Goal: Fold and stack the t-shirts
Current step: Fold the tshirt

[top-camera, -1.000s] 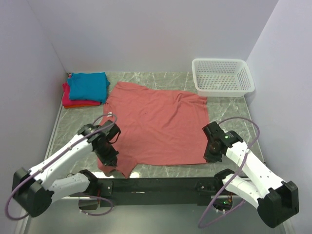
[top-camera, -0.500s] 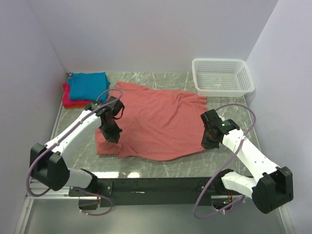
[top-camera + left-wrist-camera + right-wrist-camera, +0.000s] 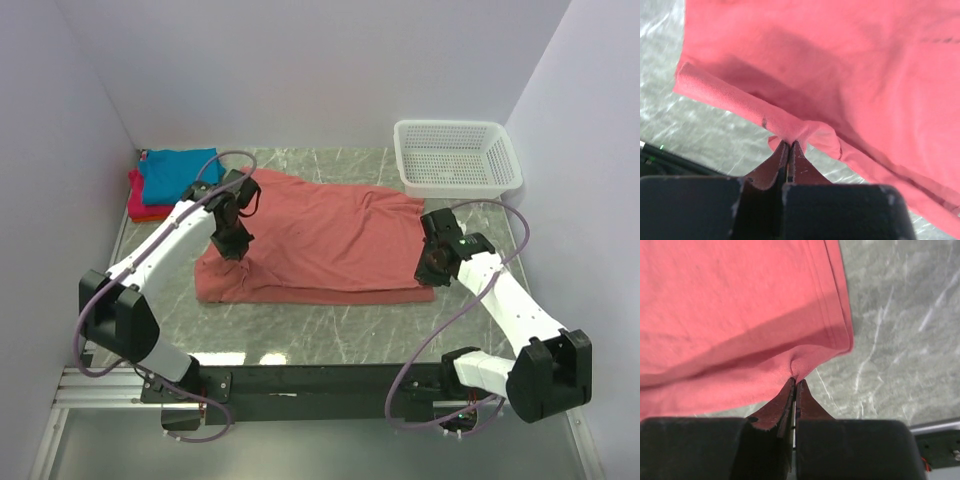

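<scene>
A second ago both grippers were low at the near edge of the soft salmon-red cloth t-shirt (image 3: pixel 320 240), which lay spread flat on the grey marble table (image 3: pixel 330 335). Now they have carried that edge up and away from the robot. The far half is still uncovered, and a long fold sits on the near side of both grippers. That looks like the first fold under way. The left gripper (image 3: pixel 789 150) is pinched tight on a bunched bit of the shirt's hem. The right gripper (image 3: pixel 795 385) is pinched tight on the hem near its corner. Both arms are stretched out long over the table, tips pointing down at the cloth. The folded teal-blue t-shirt (image 3: pixel 180 175) sits on the magenta-pink t-shirt (image 3: pixel 143 207), a little past the left gripper and to its left. The white plastic mesh basket (image 3: pixel 457 155) is well beyond the right gripper.
</scene>
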